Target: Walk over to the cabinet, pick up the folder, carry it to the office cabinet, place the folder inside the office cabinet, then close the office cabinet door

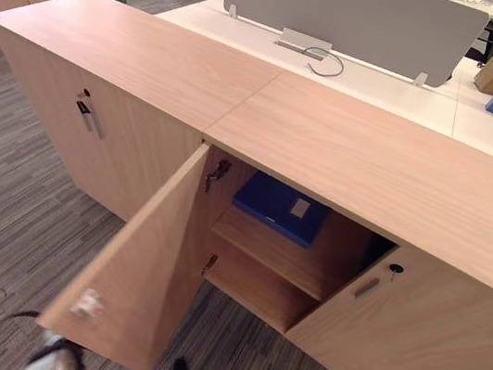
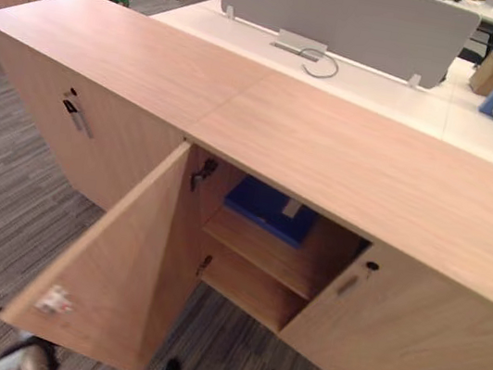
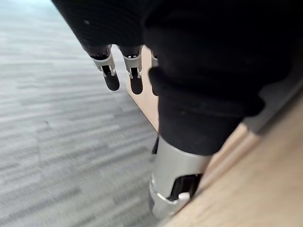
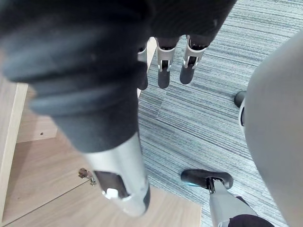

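Blue folder (image 1: 267, 205), light wood-grain office cabinet (image 1: 373, 158), grey striped carpet (image 1: 1, 193); pale grey divider (image 1: 349, 13)

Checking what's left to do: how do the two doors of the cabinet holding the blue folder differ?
The left door stands swung wide open; the right door is shut. The left door shows its inner face; the right door shows its outer face with a handle and keyhole. Both are the same light wood.
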Available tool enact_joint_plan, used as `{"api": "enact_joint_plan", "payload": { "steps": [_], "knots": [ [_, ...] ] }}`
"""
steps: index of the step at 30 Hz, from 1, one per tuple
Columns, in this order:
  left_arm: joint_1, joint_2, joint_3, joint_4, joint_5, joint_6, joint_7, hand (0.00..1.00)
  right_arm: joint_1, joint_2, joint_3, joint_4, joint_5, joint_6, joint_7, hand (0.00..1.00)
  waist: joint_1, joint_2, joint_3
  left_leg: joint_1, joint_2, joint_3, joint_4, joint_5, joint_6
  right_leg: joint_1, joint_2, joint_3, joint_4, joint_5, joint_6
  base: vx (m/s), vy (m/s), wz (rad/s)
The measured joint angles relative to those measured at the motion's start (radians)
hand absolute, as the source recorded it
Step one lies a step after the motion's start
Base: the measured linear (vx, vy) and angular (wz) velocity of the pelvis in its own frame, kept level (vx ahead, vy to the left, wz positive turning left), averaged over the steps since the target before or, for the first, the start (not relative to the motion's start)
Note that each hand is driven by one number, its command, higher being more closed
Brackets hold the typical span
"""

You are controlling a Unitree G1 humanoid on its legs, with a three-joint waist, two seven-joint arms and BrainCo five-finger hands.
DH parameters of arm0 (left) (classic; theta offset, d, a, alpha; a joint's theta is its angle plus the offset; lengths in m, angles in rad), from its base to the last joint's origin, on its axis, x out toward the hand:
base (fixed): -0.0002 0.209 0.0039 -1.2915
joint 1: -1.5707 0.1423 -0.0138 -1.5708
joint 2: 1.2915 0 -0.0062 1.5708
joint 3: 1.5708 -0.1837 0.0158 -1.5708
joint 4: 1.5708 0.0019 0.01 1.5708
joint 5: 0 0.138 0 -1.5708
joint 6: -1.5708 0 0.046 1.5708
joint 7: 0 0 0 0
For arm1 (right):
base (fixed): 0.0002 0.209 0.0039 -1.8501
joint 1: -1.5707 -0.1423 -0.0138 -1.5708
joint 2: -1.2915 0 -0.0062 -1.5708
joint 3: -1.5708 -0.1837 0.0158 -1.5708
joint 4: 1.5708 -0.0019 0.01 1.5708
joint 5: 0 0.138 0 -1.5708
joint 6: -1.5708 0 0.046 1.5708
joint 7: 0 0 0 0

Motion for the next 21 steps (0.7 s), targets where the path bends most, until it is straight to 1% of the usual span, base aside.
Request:
{"api": "enact_joint_plan", "payload": {
  "steps": [1,2,3,4,5,7,9,13,16,17,19,21],
  "knots": [
    [0.0,-0.013,-0.032,-0.004,0.0,-0.009,-0.006,0.0,0.0,0.0,0.002,0.0,-0.001,0.0,-0.003,0.0,-0.004,0.004,-0.003,-0.007,0.001,-0.001,0.0,0.001,0.0,-0.009,0.001,0.0,0.003,-0.003,0.005,-0.15,0.069,0.05],
    [-0.005,-0.039,-0.092,-0.008,0.0,-0.033,-0.021,0.0,-0.001,0.001,0.002,0.0,-0.011,-0.002,-0.008,0.0,-0.009,0.004,-0.004,-0.011,0.004,-0.003,0.0,0.004,0.0,-0.014,0.004,0.0,0.004,-0.006,0.01,-0.07,0.025,0.01],
    [-0.008,-0.053,-0.125,-0.008,0.0,-0.044,-0.029,0.0,0.0,0.001,0.002,0.0,-0.016,-0.002,-0.01,0.0,-0.011,0.004,-0.004,-0.011,0.005,-0.005,0.0,0.007,0.0,-0.014,0.006,0.0,0.004,-0.007,0.01,-0.09,0.023,0.05],
    [-0.024,-0.081,-0.178,-0.016,0.009,-0.071,-0.042,0.0,0.002,0.003,0.002,-0.001,-0.033,-0.004,-0.015,0.0,-0.021,0.003,-0.006,-0.017,0.008,-0.009,0.0,0.026,0.001,-0.015,0.012,-0.001,0.004,-0.007,0.012,-0.04,-0.001,0.08],
    [-0.043,-0.093,-0.197,-0.016,0.007,-0.087,-0.045,0.0,0.002,0.003,0.002,-0.001,-0.036,-0.004,-0.018,0.0,-0.025,0.003,-0.007,-0.022,0.01,-0.01,0.0,0.029,0.002,-0.019,0.014,-0.003,0.004,-0.008,0.012,-0.03,-0.004,0.08],
    [-0.057,-0.124,-0.207,-0.016,-0.002,-0.101,-0.047,0.0,0.0,0.004,0.002,-0.001,-0.039,-0.004,-0.022,0.0,-0.03,0.0,-0.009,-0.028,0.011,-0.01,0.0,0.032,0.0,-0.025,0.014,-0.002,0.004,-0.007,0.014,0.02,-0.007,-0.02],
    [-0.056,-0.134,-0.229,-0.014,-0.011,-0.105,-0.056,0.0,0.004,0.008,-0.001,-0.001,-0.043,-0.004,-0.024,0.0,-0.039,-0.005,-0.013,-0.029,0.005,-0.009,0.0,0.046,0.001,-0.026,0.012,-0.001,0.006,-0.002,0.016,0.08,-0.032,-0.03],
    [-0.054,-0.129,-0.237,-0.006,-0.02,-0.104,-0.076,0.0,-0.002,0.014,0.004,-0.001,-0.075,-0.003,-0.025,0.0,-0.036,-0.011,-0.019,-0.046,0.006,-0.002,0.006,0.046,0.001,-0.039,0.017,0.001,0.006,0.0,0.018,0.1,-0.044,0.02],
    [-0.05,-0.109,-0.259,-0.006,-0.031,-0.104,-0.082,0.0,-0.024,0.027,0.008,-0.001,-0.076,-0.002,-0.025,0.0,-0.037,-0.014,-0.021,-0.042,0.02,0.021,0.007,0.045,-0.001,-0.042,0.026,0.016,0.005,0.003,0.014,0.06,-0.05,-0.15],
    [-0.05,-0.102,-0.266,-0.006,-0.042,-0.104,-0.083,0.0,-0.04,0.04,0.008,-0.001,-0.075,-0.002,-0.025,0.0,-0.036,-0.014,-0.021,-0.035,0.032,0.049,0.007,0.045,-0.001,-0.045,0.033,0.04,0.005,0.009,0.009,0.01,-0.03,-0.4],
    [-0.05,-0.101,-0.269,-0.006,-0.043,-0.104,-0.087,0.0,-0.046,0.049,0.008,-0.006,-0.075,-0.002,-0.026,0.0,-0.036,-0.014,-0.021,-0.023,0.043,0.071,0.006,0.045,-0.001,-0.045,0.036,0.064,0.005,0.015,0.007,-0.02,-0.015,-0.4],
    [-0.058,-0.1,-0.288,-0.006,-0.045,-0.104,-0.095,0.0,-0.044,0.053,0.008,-0.019,-0.075,-0.002,-0.026,0.0,-0.043,-0.013,-0.022,-0.005,0.058,0.111,0.001,0.043,-0.004,-0.048,0.042,0.099,0.004,0.018,0.003,-0.06,-0.007,-0.48]
  ]
}}
